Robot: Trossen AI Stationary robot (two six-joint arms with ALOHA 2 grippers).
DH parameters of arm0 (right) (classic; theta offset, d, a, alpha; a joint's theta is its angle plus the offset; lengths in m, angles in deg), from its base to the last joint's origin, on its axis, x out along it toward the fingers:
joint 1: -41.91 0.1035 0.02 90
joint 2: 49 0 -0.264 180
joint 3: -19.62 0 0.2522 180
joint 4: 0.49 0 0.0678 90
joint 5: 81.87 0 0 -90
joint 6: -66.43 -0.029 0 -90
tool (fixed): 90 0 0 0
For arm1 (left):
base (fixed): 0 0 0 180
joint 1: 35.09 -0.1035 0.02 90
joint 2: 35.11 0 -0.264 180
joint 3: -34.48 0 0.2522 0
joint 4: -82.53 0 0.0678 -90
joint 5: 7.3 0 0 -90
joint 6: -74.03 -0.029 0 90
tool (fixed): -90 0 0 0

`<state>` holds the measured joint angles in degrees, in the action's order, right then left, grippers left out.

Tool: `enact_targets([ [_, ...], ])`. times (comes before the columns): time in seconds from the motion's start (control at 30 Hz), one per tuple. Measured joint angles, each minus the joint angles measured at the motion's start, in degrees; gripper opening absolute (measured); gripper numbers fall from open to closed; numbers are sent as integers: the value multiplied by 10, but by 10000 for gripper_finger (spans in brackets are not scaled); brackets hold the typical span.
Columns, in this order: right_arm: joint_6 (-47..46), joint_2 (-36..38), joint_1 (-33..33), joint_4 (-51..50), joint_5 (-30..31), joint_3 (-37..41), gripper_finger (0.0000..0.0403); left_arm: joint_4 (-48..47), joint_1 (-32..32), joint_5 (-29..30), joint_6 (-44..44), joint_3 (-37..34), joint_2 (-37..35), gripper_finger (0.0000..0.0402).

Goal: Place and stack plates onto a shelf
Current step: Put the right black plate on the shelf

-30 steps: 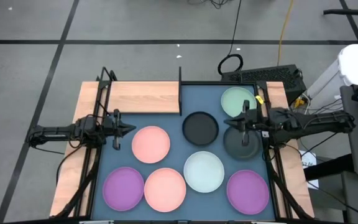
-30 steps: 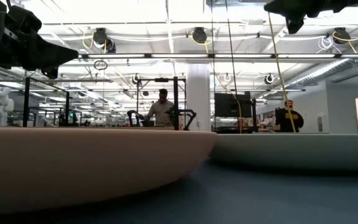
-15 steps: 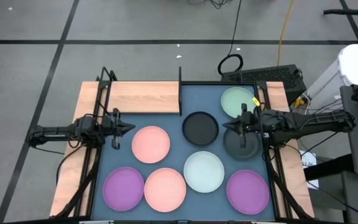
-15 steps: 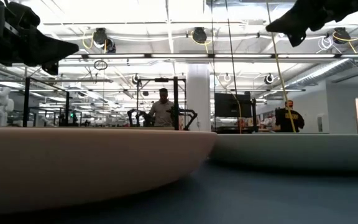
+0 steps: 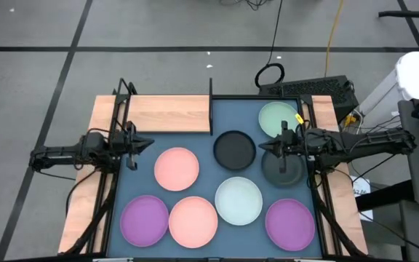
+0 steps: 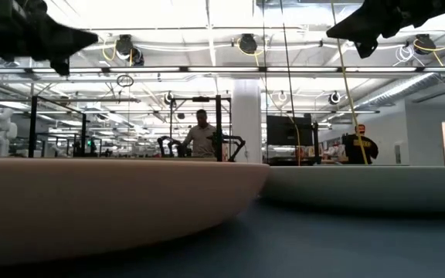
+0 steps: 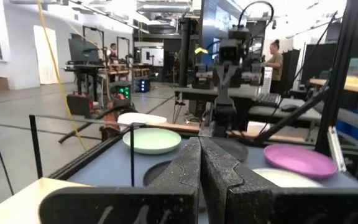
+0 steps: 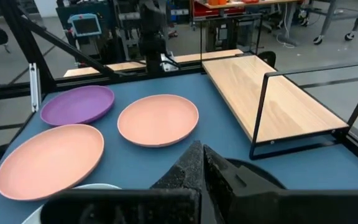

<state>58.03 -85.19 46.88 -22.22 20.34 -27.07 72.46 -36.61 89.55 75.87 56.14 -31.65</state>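
Eight round plates lie flat on the blue-grey mat [image 5: 206,180]: pale green [image 5: 278,118], black [image 5: 235,149], a second black one [image 5: 282,169], two pink [image 5: 177,168] [image 5: 193,220], pale blue-white [image 5: 238,200], two purple [image 5: 145,220] [image 5: 290,223]. The wooden shelf [image 5: 167,113] with black posts stands at the far left and carries nothing. My left gripper [image 5: 151,142] hovers shut at the mat's left edge, near the upper pink plate. My right gripper [image 5: 262,147] hovers shut between the two black plates. Both are well above the table in the low view.
Black frame rails [image 5: 108,182] run along both sides of the table. The shelf's upright post [image 5: 211,105] stands at its right end. A keyboard [image 5: 308,89] and cables lie beyond the far edge. People stand in the room behind [image 6: 200,133].
My left gripper has risen, staying shut, and drawn back a little toward the table's left edge. My right gripper has tipped slightly downward in place. No plate has moved.
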Motion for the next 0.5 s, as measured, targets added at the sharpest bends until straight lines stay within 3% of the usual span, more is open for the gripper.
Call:
enact_targets([
  [0.3,-29,-13,0,0,1,1,0,-117,0,-5,49,152,128,3],
  [0.5,-29,-27,0,0,2,1,0,-135,0,-5,54,229,221,3],
])
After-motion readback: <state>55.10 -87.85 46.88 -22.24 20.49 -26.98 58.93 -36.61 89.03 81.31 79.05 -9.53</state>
